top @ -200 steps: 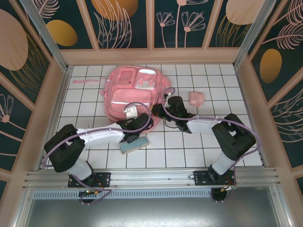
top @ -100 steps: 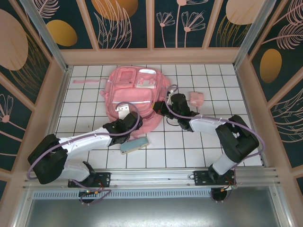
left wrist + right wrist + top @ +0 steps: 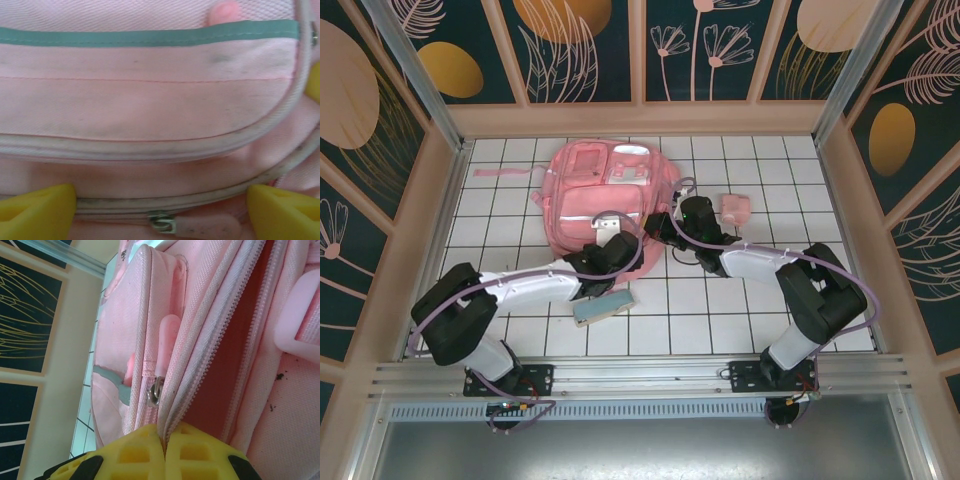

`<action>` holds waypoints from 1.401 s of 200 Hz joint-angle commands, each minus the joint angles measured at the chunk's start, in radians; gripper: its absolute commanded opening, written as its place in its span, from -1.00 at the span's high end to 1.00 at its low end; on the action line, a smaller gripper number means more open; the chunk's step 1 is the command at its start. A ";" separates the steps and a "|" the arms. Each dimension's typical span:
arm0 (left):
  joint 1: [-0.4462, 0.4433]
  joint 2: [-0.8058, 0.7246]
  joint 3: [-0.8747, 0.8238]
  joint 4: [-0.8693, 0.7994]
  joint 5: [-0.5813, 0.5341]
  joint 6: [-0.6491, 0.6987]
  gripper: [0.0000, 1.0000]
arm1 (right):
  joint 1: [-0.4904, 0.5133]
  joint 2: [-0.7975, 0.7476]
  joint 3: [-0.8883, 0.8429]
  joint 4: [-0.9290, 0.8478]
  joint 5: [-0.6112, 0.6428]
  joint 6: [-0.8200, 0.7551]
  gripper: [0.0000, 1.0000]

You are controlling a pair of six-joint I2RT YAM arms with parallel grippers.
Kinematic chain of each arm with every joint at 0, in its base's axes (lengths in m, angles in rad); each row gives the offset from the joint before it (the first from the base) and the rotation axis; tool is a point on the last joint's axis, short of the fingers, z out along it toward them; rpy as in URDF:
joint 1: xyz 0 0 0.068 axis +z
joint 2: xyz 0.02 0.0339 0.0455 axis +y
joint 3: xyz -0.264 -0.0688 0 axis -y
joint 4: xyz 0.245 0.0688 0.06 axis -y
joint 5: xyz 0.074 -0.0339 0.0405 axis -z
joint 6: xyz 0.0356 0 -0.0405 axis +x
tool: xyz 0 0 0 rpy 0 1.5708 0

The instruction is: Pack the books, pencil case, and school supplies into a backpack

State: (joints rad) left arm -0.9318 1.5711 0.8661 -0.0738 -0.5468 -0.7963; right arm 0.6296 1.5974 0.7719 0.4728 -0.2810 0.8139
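The pink backpack [image 3: 605, 195] lies flat at the back middle of the tiled table. My left gripper [image 3: 623, 243] is at its near edge. In the left wrist view its yellow fingertips [image 3: 37, 210] stand wide apart and open, astride a zip pull [image 3: 162, 223] on the backpack [image 3: 160, 100]. My right gripper [image 3: 663, 224] is shut on the backpack's zip edge [image 3: 172, 415] at its right side, beside a gap showing the reddish inside [image 3: 225, 370]. The pale teal pencil case [image 3: 602, 307] lies on the tiles under the left arm. The small pink school supplies [image 3: 734, 208] item lies right of the backpack. The books are out of view.
A pink strap [image 3: 500, 173] trails left from the backpack. Wooden walls [image 3: 415, 230] close the table on three sides, and a metal rail [image 3: 640, 375] runs along the near edge. Bare tiles [image 3: 720, 320] lie at the front right.
My left gripper has gone from shut to wide open; it drew back left, then returned to the backpack's near edge. My right gripper shifted slightly up and right with the zip edge.
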 commanded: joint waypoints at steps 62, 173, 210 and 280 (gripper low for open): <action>-0.023 0.063 0.060 -0.169 -0.131 -0.088 -0.53 | 0.009 -0.059 0.046 0.091 -0.035 -0.005 1.00; -0.004 -0.039 -0.046 -0.238 -0.090 -0.155 -0.34 | -0.007 -0.058 0.043 0.082 -0.020 -0.007 1.00; -0.006 -0.079 -0.058 -0.082 0.006 -0.028 -0.68 | -0.009 -0.026 0.090 0.072 -0.036 -0.017 1.00; -0.016 -0.005 0.001 -0.124 -0.008 -0.021 -0.89 | -0.016 0.007 0.148 0.054 -0.060 -0.018 1.00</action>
State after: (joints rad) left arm -0.9474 1.5169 0.8322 -0.1310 -0.5316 -0.8036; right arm 0.6201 1.6062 0.8642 0.4183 -0.3370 0.8177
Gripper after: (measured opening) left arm 0.943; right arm 0.053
